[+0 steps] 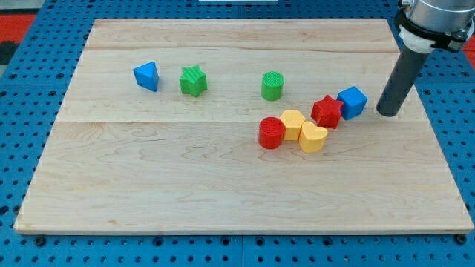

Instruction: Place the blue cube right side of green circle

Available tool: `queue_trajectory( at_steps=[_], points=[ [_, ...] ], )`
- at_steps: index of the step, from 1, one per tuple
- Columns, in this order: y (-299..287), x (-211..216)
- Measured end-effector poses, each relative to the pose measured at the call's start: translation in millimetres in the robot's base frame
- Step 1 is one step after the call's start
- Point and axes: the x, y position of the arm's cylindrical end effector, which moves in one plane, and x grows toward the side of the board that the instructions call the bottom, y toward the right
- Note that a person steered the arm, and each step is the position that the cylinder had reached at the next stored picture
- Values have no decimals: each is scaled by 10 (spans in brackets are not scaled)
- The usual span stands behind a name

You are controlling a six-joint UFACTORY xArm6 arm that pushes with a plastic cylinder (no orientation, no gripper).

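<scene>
The blue cube point(352, 101) sits on the wooden board point(148, 185) right of centre, touching a red star point(326, 111) on its left. The green circle, a short cylinder point(272, 85), stands up and to the left of the cube, apart from it. My tip point(387, 113) is down at the board just to the right of the blue cube, with a small gap between them.
A red cylinder point(272, 133), a yellow hexagon point(293, 123) and a yellow heart point(313, 138) cluster left of the red star. A green star point(193, 81) and a blue triangle point(147, 76) lie at the upper left. The board's right edge is near my tip.
</scene>
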Motion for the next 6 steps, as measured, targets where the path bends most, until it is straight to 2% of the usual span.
queue_trajectory(
  at_steps=[2,4,5,6],
  points=[
    [-507,-340],
    [-273,-8],
    [-430,-6],
    [-690,-177]
  ],
)
